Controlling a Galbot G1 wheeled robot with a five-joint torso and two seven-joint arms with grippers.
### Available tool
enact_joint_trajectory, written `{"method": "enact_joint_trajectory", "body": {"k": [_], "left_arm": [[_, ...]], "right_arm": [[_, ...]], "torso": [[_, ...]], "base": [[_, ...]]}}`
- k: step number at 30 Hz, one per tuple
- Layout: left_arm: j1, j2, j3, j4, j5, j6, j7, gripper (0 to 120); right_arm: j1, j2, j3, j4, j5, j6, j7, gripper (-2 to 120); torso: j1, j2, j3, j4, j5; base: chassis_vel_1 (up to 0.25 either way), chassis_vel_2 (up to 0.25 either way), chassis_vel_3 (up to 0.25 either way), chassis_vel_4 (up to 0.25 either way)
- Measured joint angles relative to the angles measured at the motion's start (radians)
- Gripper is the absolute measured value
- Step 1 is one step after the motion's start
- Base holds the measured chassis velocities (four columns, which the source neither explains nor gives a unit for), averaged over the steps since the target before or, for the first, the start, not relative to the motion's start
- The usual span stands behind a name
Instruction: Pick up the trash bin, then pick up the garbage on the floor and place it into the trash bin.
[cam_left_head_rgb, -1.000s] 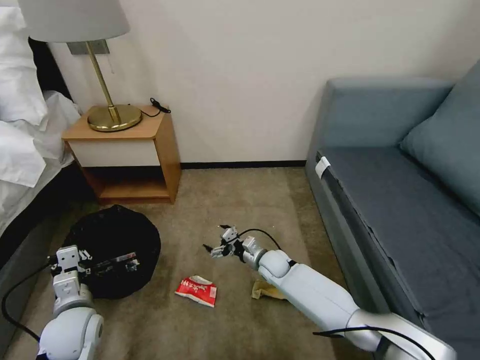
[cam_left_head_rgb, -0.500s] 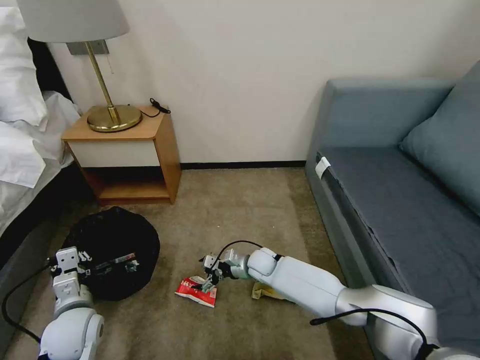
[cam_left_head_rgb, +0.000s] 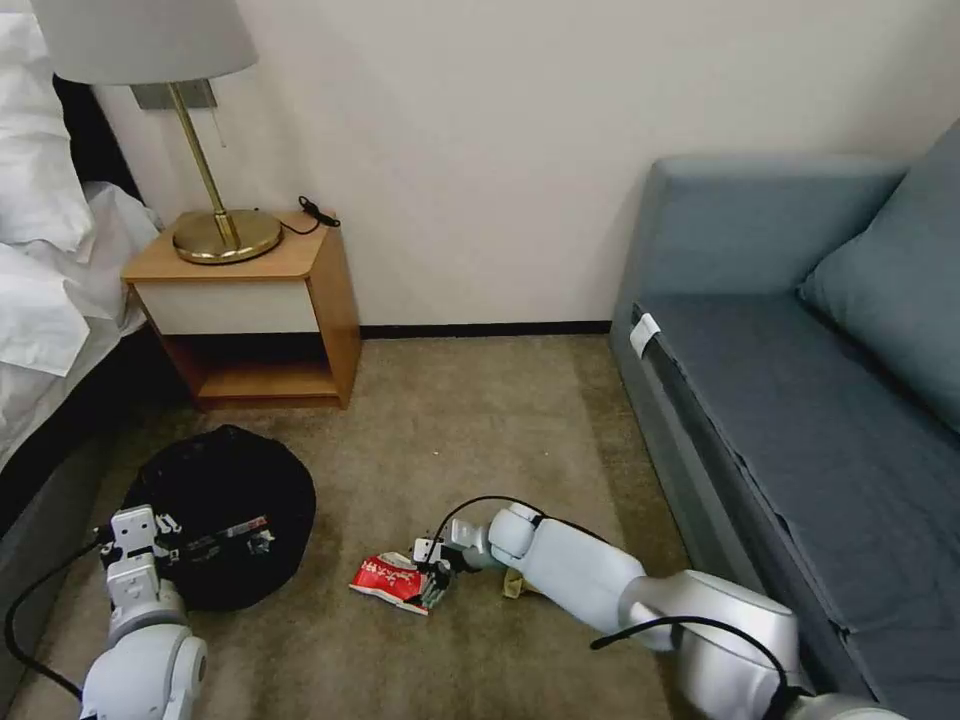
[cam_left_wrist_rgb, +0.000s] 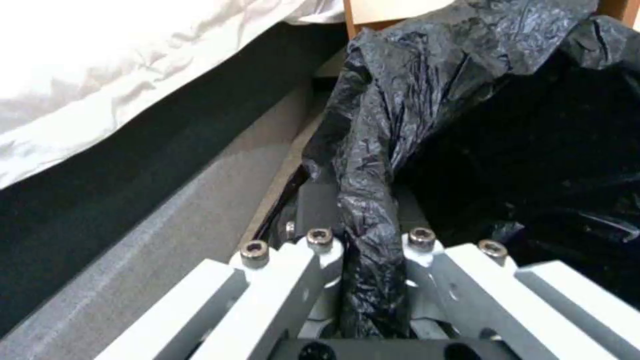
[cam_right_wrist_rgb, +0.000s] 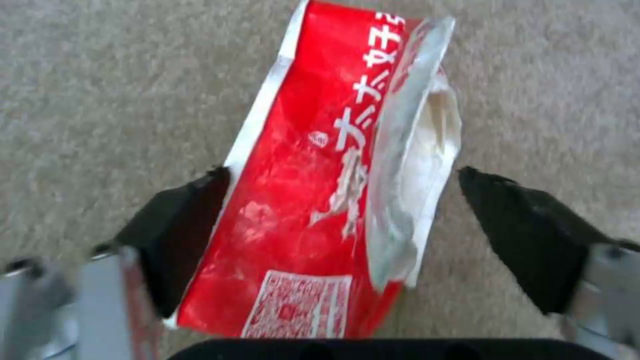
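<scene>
Right gripper (cam_right_wrist_rgb: 340, 235) has dropped to the carpet and now straddles the crumpled red-and-white wrapper (cam_right_wrist_rgb: 320, 190), jaws wide, not yet closed; grasp looks imminent. Left gripper (cam_left_wrist_rgb: 370, 260) stays clamped on the black-bagged round trash bin (cam_left_head_rgb: 215, 500) rim, beside the bed.

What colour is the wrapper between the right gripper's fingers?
Red with white lettering and a whitish edge; the wrapper shows best in the right wrist view.

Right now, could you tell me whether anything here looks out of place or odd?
Yes: litter lies on the carpet. A crumpled red-and-white wrapper sits between the open fingers of the right hand, and a tan packet peeks from behind that arm. The left hand pinches the trash bin by its bag-covered rim.
</scene>
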Motion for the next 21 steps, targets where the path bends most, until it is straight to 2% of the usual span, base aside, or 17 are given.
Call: {"method": "enact_joint_trajectory", "body": {"k": [1, 2, 4, 5, 8, 11, 14, 15, 16, 17, 19, 21], "left_arm": [[-0.001, 0.003, -0.001, 0.003, -0.002, 0.000, 0.001, 4], [-0.001, 0.003, -0.001, 0.003, -0.002, 0.000, 0.001, 4], [-0.001, 0.005, -0.002, 0.006, -0.003, 0.000, 0.002, 4], [-0.001, 0.005, -0.002, 0.006, -0.003, 0.000, 0.002, 4], [-0.002, 0.009, -0.004, 0.013, -0.005, -0.002, 0.002, 4], [-0.004, 0.009, -0.004, 0.014, -0.005, -0.002, 0.003, 4], [-0.007, 0.009, -0.001, 0.015, -0.006, -0.002, 0.004, 4], [-0.007, 0.009, -0.001, 0.015, -0.006, -0.002, 0.004, 4], [-0.007, 0.009, 0.000, 0.016, -0.006, -0.003, 0.004, 4], [-0.007, 0.009, 0.000, 0.016, -0.006, -0.003, 0.004, 4], [-0.007, 0.009, 0.000, 0.018, -0.006, -0.003, 0.005, 4], [-0.007, 0.009, 0.001, 0.018, -0.006, -0.003, 0.005, 4]], "right_arm": [[0.001, 0.021, 0.019, -0.028, -0.026, 0.011, -0.006, 81], [0.001, 0.021, 0.019, -0.028, -0.026, 0.011, -0.006, 81], [0.001, 0.035, 0.036, -0.051, -0.048, 0.019, -0.014, 71], [0.001, 0.035, 0.036, -0.051, -0.048, 0.019, -0.014, 71], [0.002, 0.038, 0.049, -0.062, -0.055, 0.022, -0.017, 56], [0.003, 0.038, 0.052, -0.062, -0.055, 0.023, -0.017, 49], [0.003, 0.037, 0.060, -0.067, -0.057, 0.029, -0.018, 34], [0.003, 0.037, 0.060, -0.067, -0.057, 0.029, -0.018, 34], [0.003, 0.037, 0.065, -0.072, -0.060, 0.032, -0.019, 28], [0.003, 0.037, 0.065, -0.072, -0.060, 0.032, -0.019, 28], [0.003, 0.036, 0.074, -0.077, -0.067, 0.037, -0.021, 17], [0.002, 0.036, 0.078, -0.077, -0.068, 0.038, -0.021, 13]], "torso": [[0.000, 0.000, 0.000, 0.0000, 0.0000], [0.000, 0.000, 0.000, 0.0000, 0.0000], [0.000, 0.000, 0.000, 0.0002, 0.0001], [0.000, 0.000, 0.000, 0.0002, 0.0001], [0.000, 0.000, 0.000, 0.0000, 0.0001], [0.000, 0.000, 0.000, 0.0000, 0.0000], [0.000, 0.000, 0.000, 0.0000, 0.0001], [0.000, 0.000, 0.000, 0.0000, 0.0001], [0.000, 0.000, 0.000, 0.0000, 0.0001], [0.000, 0.000, 0.000, 0.0000, 0.0001], [0.000, 0.000, 0.000, 0.0000, 0.0001], [0.000, 0.000, 0.000, 0.0000, 0.0001]], "base": [[0.000, 0.000, 0.000, 0.000], [0.000, 0.000, 0.000, 0.000], [0.000, 0.000, 0.000, 0.000], [0.000, 0.000, 0.000, 0.000], [0.000, 0.000, 0.000, 0.000], [0.000, 0.000, 0.000, 0.000], [0.000, 0.000, 0.000, 0.000], [0.000, 0.000, 0.000, 0.000], [0.000, 0.000, 0.000, 0.000], [0.000, 0.000, 0.000, 0.000], [0.000, 0.000, 0.000, 0.000], [0.000, 0.000, 0.000, 0.000]]}}
